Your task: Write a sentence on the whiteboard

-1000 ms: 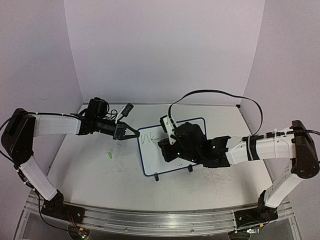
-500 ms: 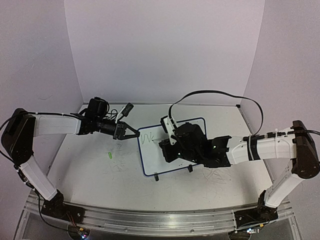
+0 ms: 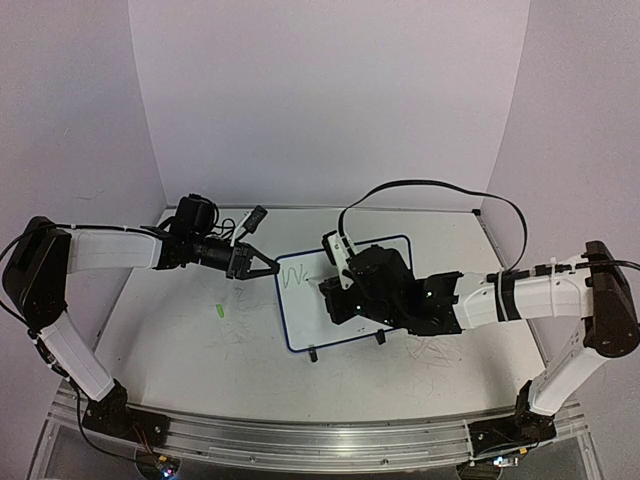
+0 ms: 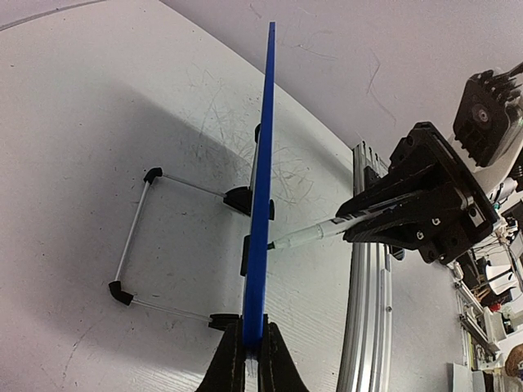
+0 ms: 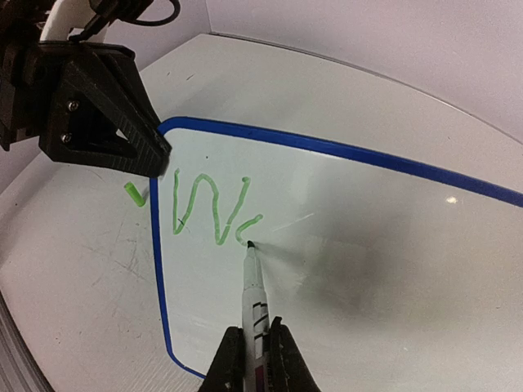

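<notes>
My right gripper (image 5: 254, 353), clamped on the marker (image 5: 252, 290), sets its tip beside a green "W" (image 5: 204, 208) on the whiteboard (image 5: 368, 245) that my left gripper (image 4: 252, 359) pinches by its edge on the table (image 3: 180, 350); pushing too hard could tip it.

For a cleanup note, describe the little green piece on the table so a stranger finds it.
Find the blue-rimmed whiteboard standing mid-table. Left of it on the tabletop lies a short green piece. It alone is solid bright green among faint grey scribbles.
</notes>
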